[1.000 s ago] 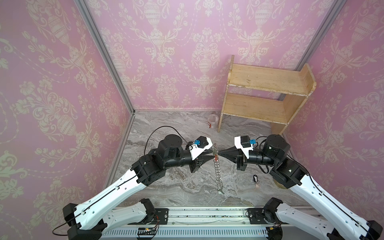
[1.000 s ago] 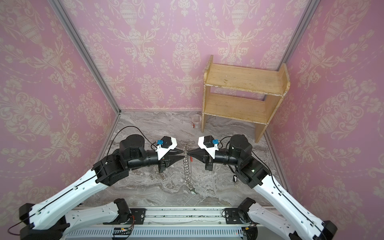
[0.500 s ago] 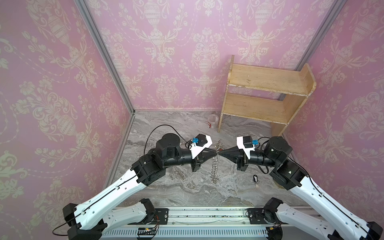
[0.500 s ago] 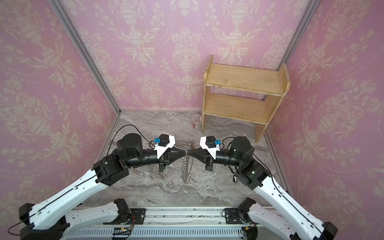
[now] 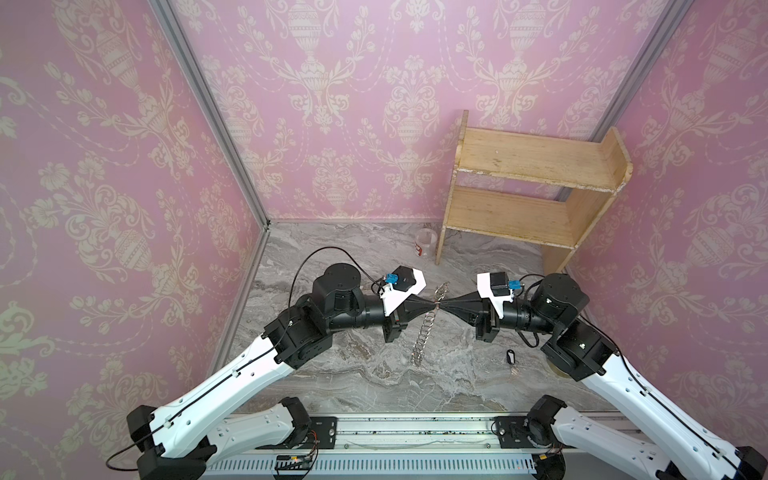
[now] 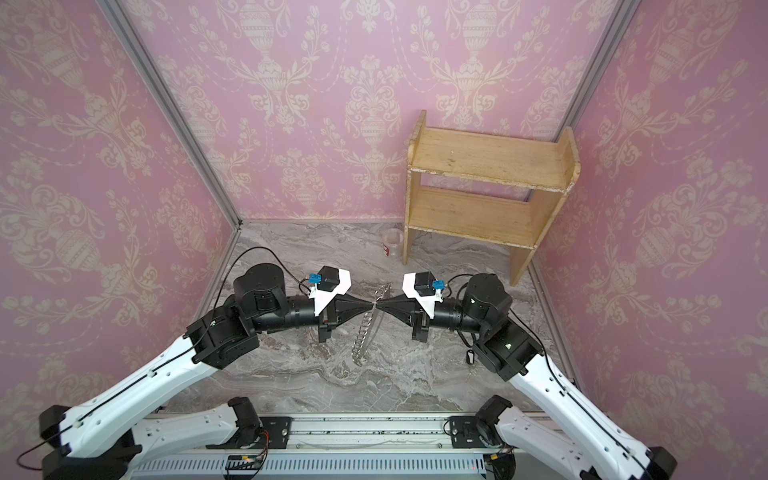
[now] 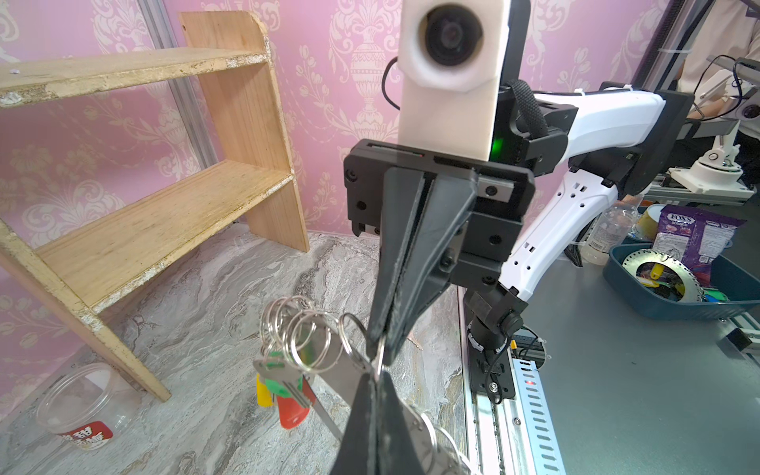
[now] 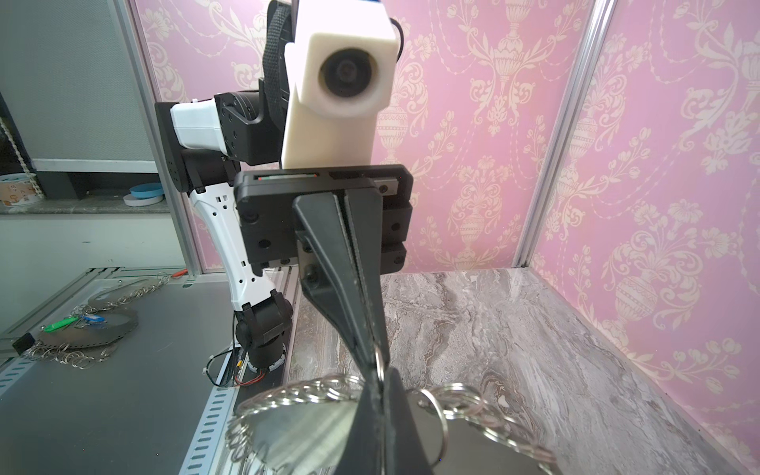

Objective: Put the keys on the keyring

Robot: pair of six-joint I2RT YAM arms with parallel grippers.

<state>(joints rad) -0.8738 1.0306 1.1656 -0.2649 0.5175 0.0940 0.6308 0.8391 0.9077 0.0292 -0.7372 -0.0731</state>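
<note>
over the surface (image 5: 374, 386), near the wooden shelf (image 5: 536, 199), the left arm (image 5: 232, 374) and right arm (image 5: 636, 397) stood tip to tip, left jaws and right jaws both clamped shut on the keyring (image 5: 442, 291) in mid-air, its chain (image 5: 422, 338) dangling below. green, red and yellow tagged keys (image 7: 288, 392) hung from its rings, while a black fob (image 5: 510, 356) lay on the surface beside the right arm; one side should likely hold firm while the other frees itself for that fob.

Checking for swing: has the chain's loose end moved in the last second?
Yes. The chain's loose end swung left, away from the black fob.
</note>
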